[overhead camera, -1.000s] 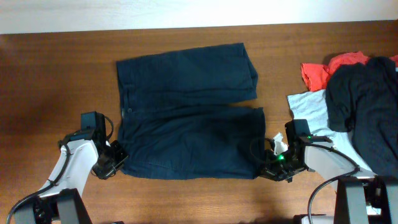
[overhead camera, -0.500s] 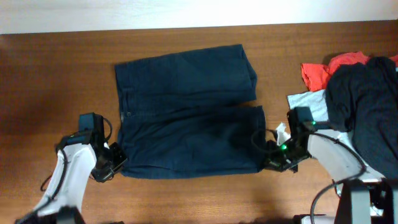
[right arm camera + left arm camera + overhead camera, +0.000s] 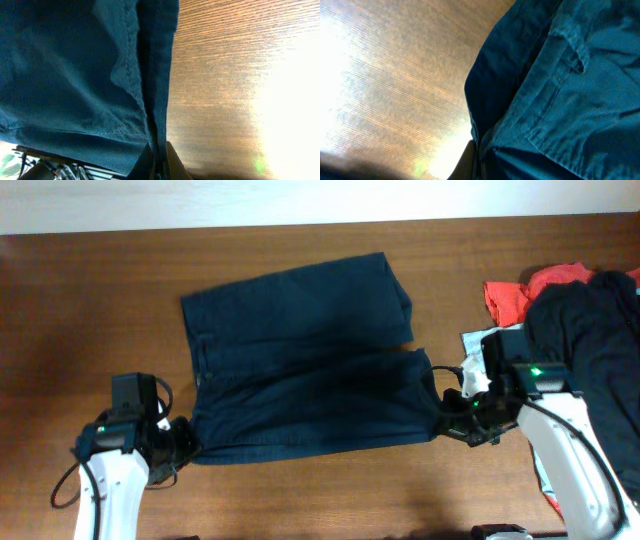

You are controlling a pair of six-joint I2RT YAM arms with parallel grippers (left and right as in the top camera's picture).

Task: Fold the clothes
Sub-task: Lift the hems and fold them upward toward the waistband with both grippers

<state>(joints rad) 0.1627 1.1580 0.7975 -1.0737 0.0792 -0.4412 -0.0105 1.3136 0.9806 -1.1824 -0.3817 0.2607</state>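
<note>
The dark navy-blue shorts (image 3: 300,360) lie spread on the wooden table in the overhead view, waistband at the left, two legs pointing right. My left gripper (image 3: 185,442) is shut on the near waistband corner; the left wrist view shows the cloth (image 3: 555,95) pinched at the bottom edge. My right gripper (image 3: 448,420) is shut on the hem corner of the near leg, and the right wrist view shows the hem (image 3: 155,100) running down between the fingers. The near edge of the shorts is lifted a little.
A pile at the right holds a red-orange garment (image 3: 520,290), a pale light-blue T-shirt (image 3: 478,345) and a dark garment (image 3: 590,350). The table's back edge (image 3: 300,225) meets a white wall.
Both grippers have risen and drawn outward with the near edge of the shorts. The whole garment has shifted and skewed slightly. The right arm has moved up and right.
</note>
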